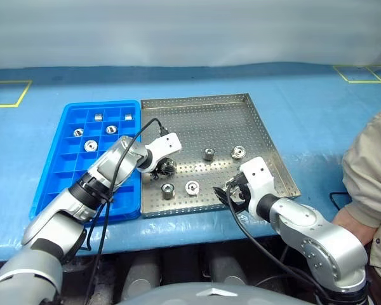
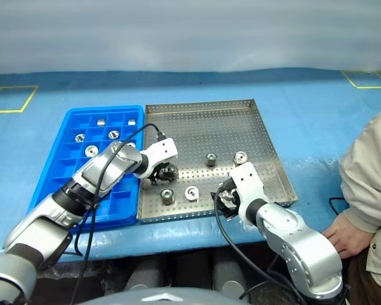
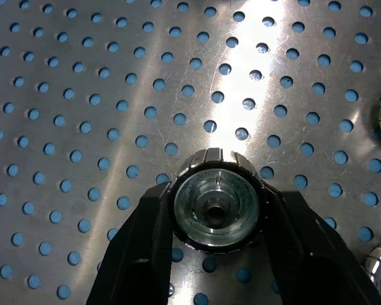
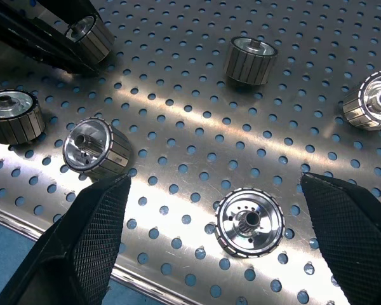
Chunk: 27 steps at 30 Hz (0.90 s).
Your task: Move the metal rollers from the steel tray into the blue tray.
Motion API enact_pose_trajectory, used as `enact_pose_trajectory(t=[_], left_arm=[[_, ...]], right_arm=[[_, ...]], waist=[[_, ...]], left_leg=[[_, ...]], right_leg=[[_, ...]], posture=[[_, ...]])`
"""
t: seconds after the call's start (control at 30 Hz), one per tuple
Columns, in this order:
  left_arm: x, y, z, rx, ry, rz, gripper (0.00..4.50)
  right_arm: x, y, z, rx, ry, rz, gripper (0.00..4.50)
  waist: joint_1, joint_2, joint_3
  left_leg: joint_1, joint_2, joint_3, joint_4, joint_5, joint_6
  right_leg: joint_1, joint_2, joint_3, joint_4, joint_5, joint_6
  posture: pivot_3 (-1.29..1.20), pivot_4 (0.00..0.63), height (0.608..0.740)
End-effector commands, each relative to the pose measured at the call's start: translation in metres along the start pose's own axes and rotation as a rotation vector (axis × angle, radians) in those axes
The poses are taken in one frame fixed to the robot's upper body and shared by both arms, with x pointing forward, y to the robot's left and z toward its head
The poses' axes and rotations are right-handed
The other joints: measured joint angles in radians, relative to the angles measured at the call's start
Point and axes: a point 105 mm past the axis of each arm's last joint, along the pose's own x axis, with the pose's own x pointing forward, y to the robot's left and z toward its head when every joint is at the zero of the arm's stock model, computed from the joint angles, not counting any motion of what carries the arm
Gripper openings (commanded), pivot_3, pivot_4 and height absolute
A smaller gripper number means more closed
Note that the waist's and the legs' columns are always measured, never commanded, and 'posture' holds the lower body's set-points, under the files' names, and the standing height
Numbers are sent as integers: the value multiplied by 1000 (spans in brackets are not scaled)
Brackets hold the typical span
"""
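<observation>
Our left claw (image 1: pixel 163 168) is squeezed tight on one roller (image 3: pixel 216 202), a black finger (image 3: pixel 136 254) pressed to each side of it, right down on the floor of the steel tray (image 1: pixel 241 100). That spot is near the tray's left rim, just beside the blue tray (image 1: pixel 68 113). Our right claw (image 4: pixel 216 241) is spread wide and holds nothing. It hangs low over the near right part of the steel tray, and one roller (image 4: pixel 249 225) lies flat on the holes between its two fingers, not touching them. More rollers sit loose in the steel tray. Two (image 1: pixel 167 190) (image 1: pixel 192 187) are near the front, between our two claws. One (image 1: pixel 208 154) stands in the middle, and one (image 1: pixel 239 152) lies a bit to its right. The blue tray lies to the left, close along the steel tray. Six rollers (image 1: pixel 90 145) are in it, each in its own little square box, all in the far half. Both trays rest on a blue worktop (image 1: pixel 317 121). A person's sleeve (image 1: pixel 368 171) and hand (image 2: pixel 348 235) show at the right edge.
</observation>
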Motion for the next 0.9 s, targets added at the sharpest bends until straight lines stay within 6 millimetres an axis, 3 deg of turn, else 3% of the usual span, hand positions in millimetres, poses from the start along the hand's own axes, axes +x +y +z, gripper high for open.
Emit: enact_pose_trajectory(t=[0.03,0.2,0.33,0.57,0.67,0.9], left_arm=[[-25,24,24,-52,-140,170,1725],[-72,47,32,-209,-360,437,1725],[-108,58,8,-310,-407,698,1725],[-134,53,-36,-481,-382,933,1725],[-144,55,-56,-524,-344,1025,1725],[-154,66,-100,-635,-220,1206,1725]], right_arm=[[-2,3,14,-34,-63,4,4500],[2,7,25,-57,-105,37,4500],[11,17,38,-127,-156,96,4500],[14,64,65,-224,-337,351,4500],[17,77,67,-247,-363,417,4500],[26,89,70,-252,-375,464,4500]], waist=[[0,0,0],[0,0,0],[1,0,0],[33,-2,1],[46,-3,1],[76,-3,2]], left_leg=[[0,0,0,0,0,0],[-1,0,0,3,-1,1],[0,0,1,3,-1,2],[0,0,0,5,-1,2],[0,0,0,5,-1,2],[0,0,0,6,-1,2]], right_leg=[[0,0,0,0,0,0],[0,-1,0,1,1,2],[1,-1,1,1,2,3],[2,-1,0,2,2,3],[2,-1,0,2,2,3],[2,-2,0,2,1,-1]], posture=[[-110,150,740],[-76,150,740],[-24,150,740],[92,150,740],[106,150,740],[122,150,740]])
